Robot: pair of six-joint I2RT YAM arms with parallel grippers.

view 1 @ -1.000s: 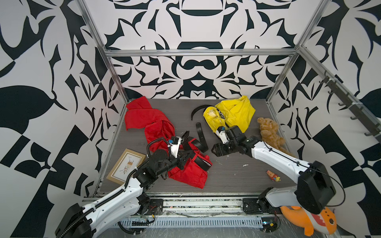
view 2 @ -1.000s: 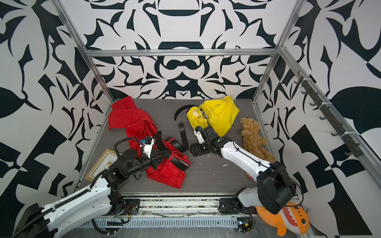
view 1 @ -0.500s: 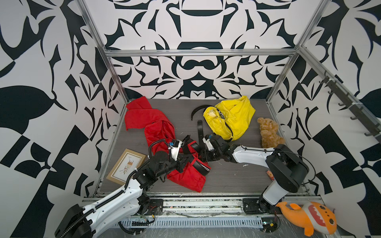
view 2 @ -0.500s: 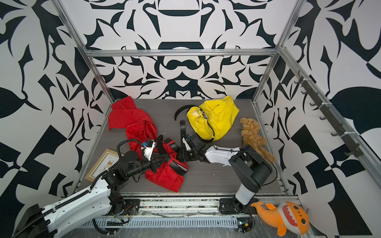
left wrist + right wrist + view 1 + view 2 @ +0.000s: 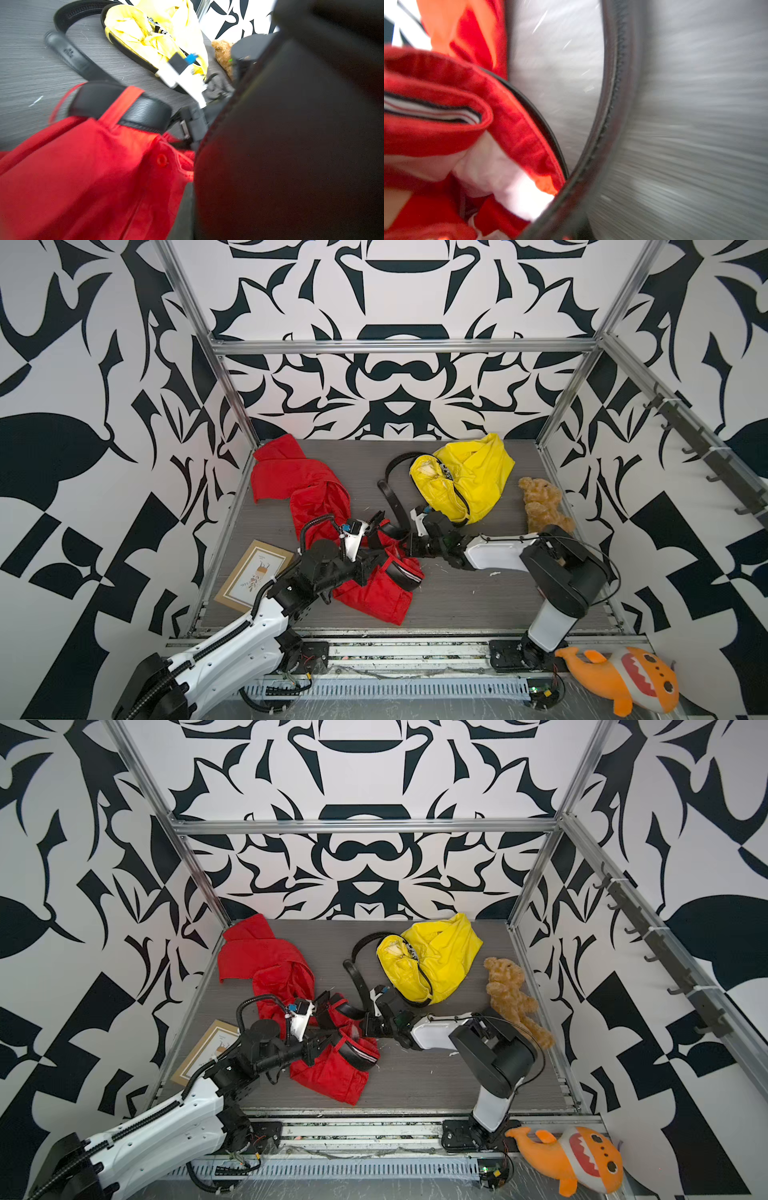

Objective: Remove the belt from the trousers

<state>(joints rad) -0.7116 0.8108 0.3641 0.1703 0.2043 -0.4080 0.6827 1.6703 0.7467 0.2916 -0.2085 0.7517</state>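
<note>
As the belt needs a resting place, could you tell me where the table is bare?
Bare: front strip between red trousers and right arm base; back, between those and yellow trousers. Crowded: mid-table, left gripper and right gripper at the belt.

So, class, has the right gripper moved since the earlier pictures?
Yes: the right gripper moved away from the teddy bear, toward the red trousers.

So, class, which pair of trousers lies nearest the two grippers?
The red trousers: left gripper and right gripper meet at their waistband. The yellow trousers lie farther back.
</note>
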